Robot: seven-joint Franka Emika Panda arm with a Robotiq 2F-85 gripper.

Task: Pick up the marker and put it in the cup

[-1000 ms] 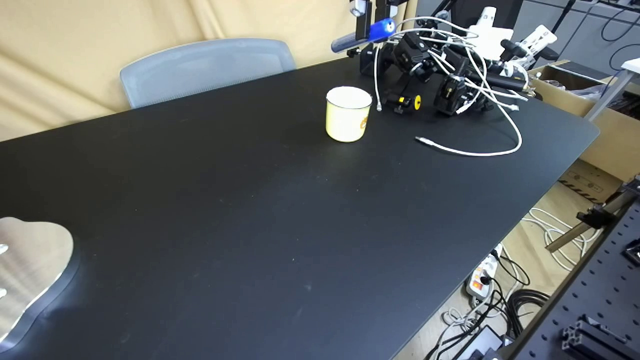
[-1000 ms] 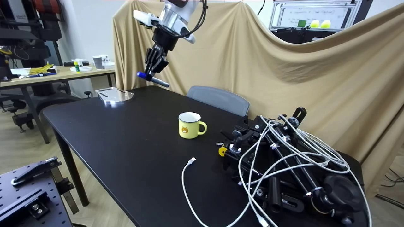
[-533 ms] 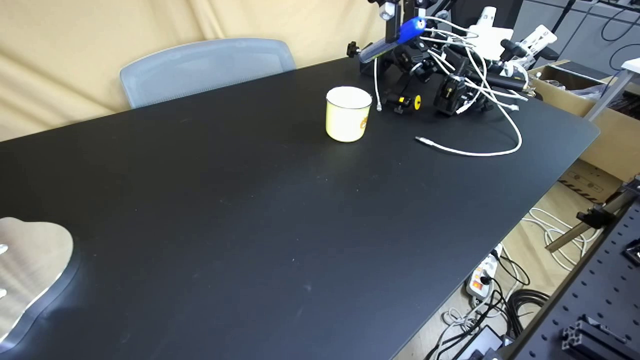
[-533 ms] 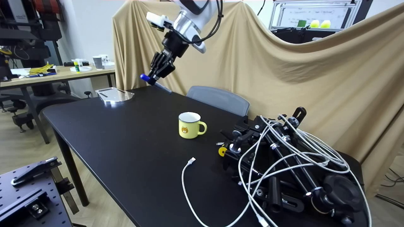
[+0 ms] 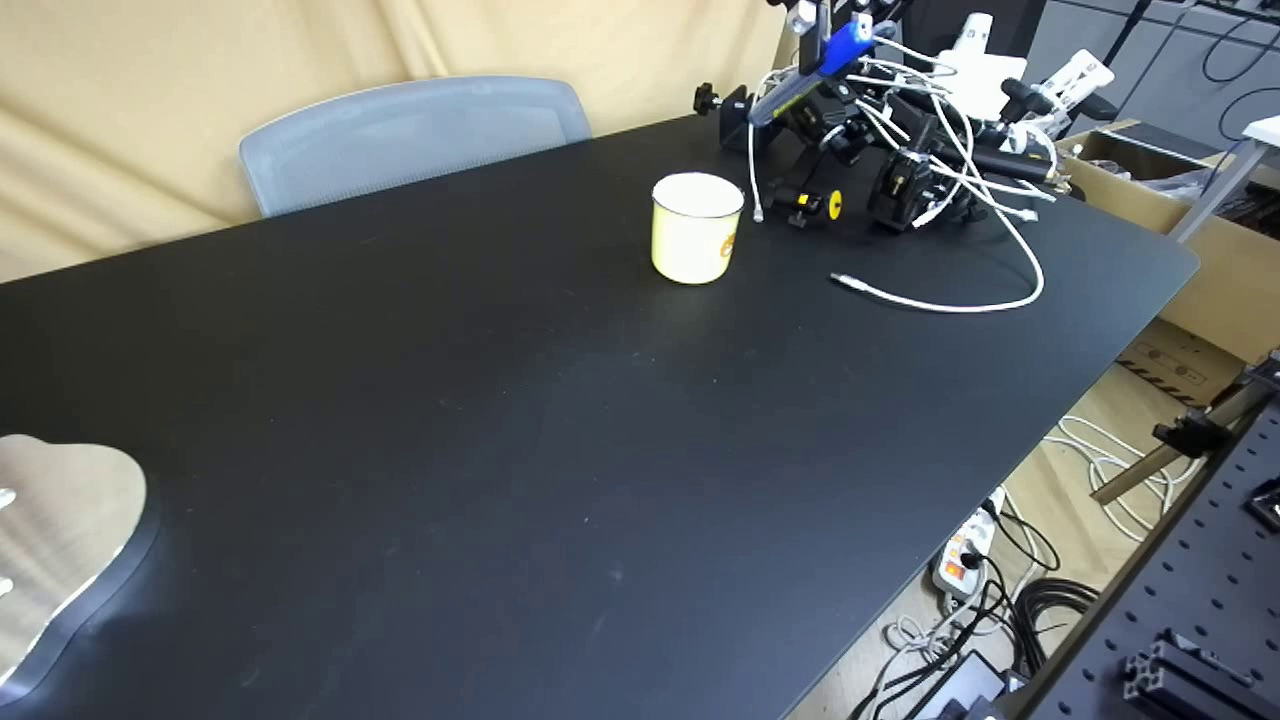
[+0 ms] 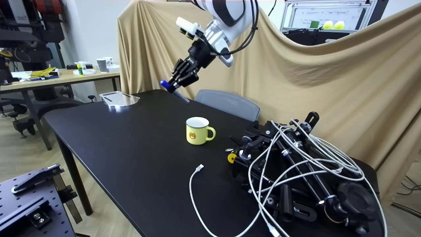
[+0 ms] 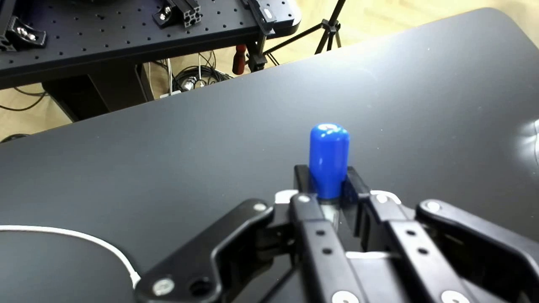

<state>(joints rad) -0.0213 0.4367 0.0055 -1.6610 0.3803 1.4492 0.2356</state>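
Note:
My gripper [image 6: 172, 86] is shut on the blue-capped marker [image 6: 181, 97] and holds it in the air above the table. The marker is tilted, its blue end up and its grey end down. In the wrist view the blue end of the marker [image 7: 328, 158] sticks up between the fingertips [image 7: 328, 183]. The marker also shows in an exterior view [image 5: 785, 97], with part of the gripper [image 5: 818, 40] cut off by the top edge. The pale yellow cup [image 6: 194, 134] stands upright, below and to the left of the marker there. It also shows here [image 5: 690, 238], but not in the wrist view.
A heap of black stands [image 6: 289, 171] with white cables [image 6: 195, 197] lies on the table [image 6: 141, 158], beyond the cup's handle. A metal plate [image 6: 120, 99] lies at the far end. A grey chair [image 5: 415, 140] stands behind the table's edge, before a beige curtain.
My gripper has moved right and somewhat lower with the marker, seen in both exterior views. The arm leans over more and the marker tilts more steeply. The cup has not moved.

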